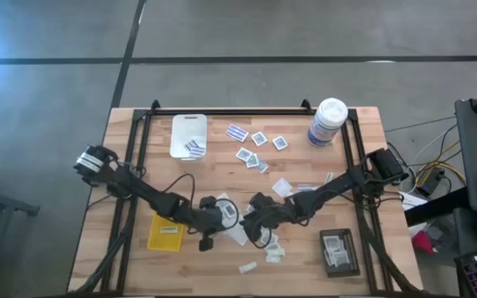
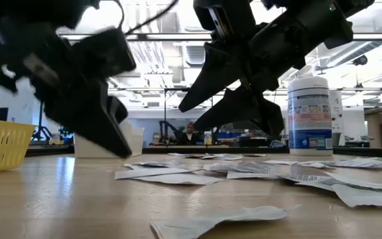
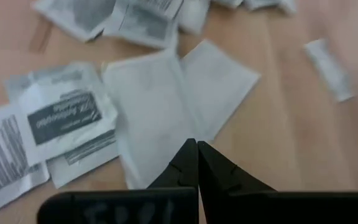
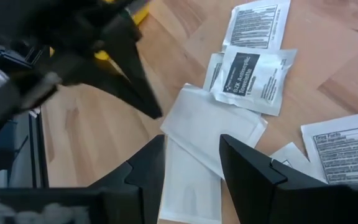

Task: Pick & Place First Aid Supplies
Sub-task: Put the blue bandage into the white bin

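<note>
Risk — overlapping packets [image 4: 213, 134] below my wide-open right gripper [image 4: 191, 165] may lift together. Left gripper [image 3: 197, 163] — pinched shut, empty — crowds close beside it; I fear collision.

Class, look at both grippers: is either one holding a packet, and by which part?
Nothing is held. The left gripper is shut and empty above a plain white packet. The right gripper is open over that packet, not gripping it.

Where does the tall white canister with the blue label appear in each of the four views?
High view: canister stands at the table's far edge, right of centre.
Low view: canister stands upright at right, behind the scattered packets.
Left wrist view: not in it.
Right wrist view: not in it.
Shared landmark: the yellow tray, visible in high and low views.
</note>
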You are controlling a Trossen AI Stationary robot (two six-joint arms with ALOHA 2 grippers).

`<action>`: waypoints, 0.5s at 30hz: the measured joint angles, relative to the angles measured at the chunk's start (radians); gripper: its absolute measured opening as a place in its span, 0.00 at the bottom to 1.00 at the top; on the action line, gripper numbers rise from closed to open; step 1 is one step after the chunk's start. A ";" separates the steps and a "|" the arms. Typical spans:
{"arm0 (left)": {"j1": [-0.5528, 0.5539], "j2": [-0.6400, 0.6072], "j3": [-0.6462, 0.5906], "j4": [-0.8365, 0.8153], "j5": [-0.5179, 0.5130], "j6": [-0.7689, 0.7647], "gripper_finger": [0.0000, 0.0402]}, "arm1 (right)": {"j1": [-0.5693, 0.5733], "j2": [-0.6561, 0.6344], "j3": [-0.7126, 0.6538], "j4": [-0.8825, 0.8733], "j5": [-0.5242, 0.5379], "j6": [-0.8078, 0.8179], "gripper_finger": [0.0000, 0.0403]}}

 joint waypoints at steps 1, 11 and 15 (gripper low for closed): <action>0.000 0.012 0.000 0.003 -0.003 -0.004 0.00 | -0.001 0.000 0.000 0.000 0.000 0.000 0.37; 0.000 0.097 0.005 0.031 -0.034 -0.087 0.00 | -0.002 0.000 -0.002 0.000 -0.025 0.062 0.40; -0.001 0.116 0.002 0.027 -0.034 -0.144 0.00 | -0.002 0.000 -0.002 0.000 -0.051 0.110 0.40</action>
